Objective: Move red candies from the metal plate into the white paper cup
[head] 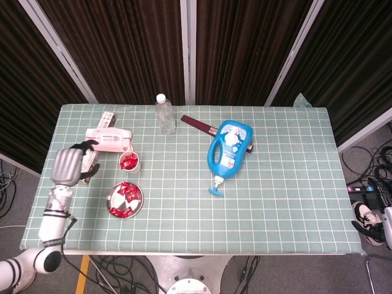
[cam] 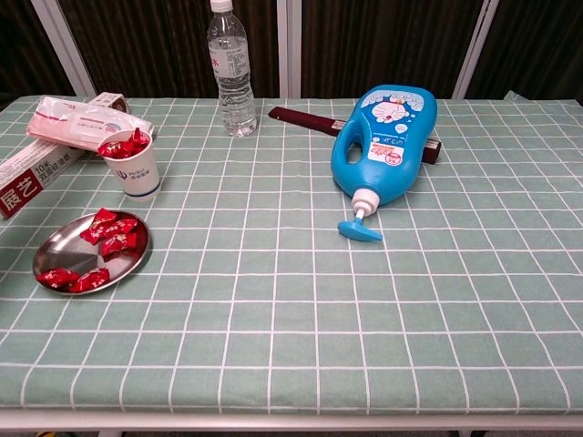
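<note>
Readable text: little.
Long box (cam: 36, 173), left edge: "10", large Chinese characters; cup (cam: 133, 167) logo, bottle (cam: 230, 68) label too small.

Red candies (cam: 111, 238), white cup (cam: 135, 169) (green-checked tablecloth (cam: 301, 300)).

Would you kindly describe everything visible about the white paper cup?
The white paper cup stands upright on the green checked tablecloth, between the metal plate in front and the pink packet behind. It tapers downward, bears a small blue logo and a blue band near its base, and holds red candies heaped above its rim. No robot hand touches it.
</note>
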